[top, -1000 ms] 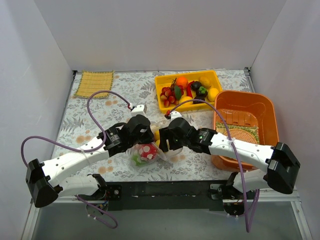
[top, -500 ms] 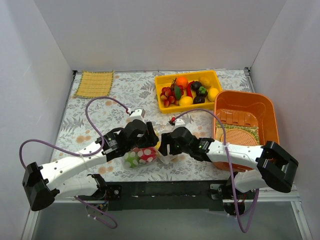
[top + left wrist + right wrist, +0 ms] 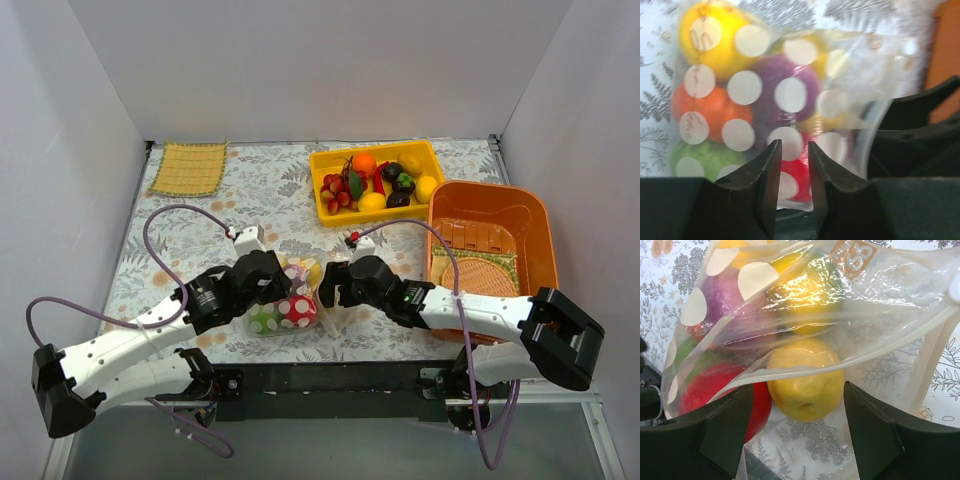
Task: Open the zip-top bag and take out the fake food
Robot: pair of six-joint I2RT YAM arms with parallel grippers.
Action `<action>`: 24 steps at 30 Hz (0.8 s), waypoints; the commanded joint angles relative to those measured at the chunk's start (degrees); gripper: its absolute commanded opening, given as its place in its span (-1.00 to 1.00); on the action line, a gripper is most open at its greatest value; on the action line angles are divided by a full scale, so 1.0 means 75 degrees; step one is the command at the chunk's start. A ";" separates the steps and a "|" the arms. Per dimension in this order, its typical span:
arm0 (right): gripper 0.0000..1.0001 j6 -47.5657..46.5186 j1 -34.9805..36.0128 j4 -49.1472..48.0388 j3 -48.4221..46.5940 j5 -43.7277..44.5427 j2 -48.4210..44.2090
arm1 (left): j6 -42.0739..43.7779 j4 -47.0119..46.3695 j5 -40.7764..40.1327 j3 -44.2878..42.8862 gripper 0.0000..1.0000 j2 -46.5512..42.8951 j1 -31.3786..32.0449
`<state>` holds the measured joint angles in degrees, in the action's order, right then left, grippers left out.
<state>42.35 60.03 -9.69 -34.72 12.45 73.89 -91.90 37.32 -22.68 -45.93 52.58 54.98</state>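
Both arms stretched low, converging just in front of the yellow plastic tray. Clear white-spotted zip-top bag of glossy fake food on tabletop between them. Left end effector narrow, hovering above bag. Right end effector wide, straddling zip rim.

Clear zip-top bag, white round spots; fake food yellow, purple, orange, green, red.

On my right wrist feed I make out one marking: a small orange patch on the clear, white-spotted plastic zip-top bag. Its pale characters look like "38", but a crease cuts them off. On the left wrist feed, faint brownish marks on the bag's white spots are too blurred to read.
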 commanded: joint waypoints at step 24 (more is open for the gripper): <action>-0.38 0.0225 0.0105 0.0448 -0.0925 -0.0172 0.0873 | -0.1246 -0.0054 -0.0726 0.1800 -0.62 0.1345 -0.0568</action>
<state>44.40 60.27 -9.21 -38.72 10.92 83.85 -98.30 31.92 -25.10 -33.54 59.77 52.86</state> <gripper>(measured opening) 0.529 0.193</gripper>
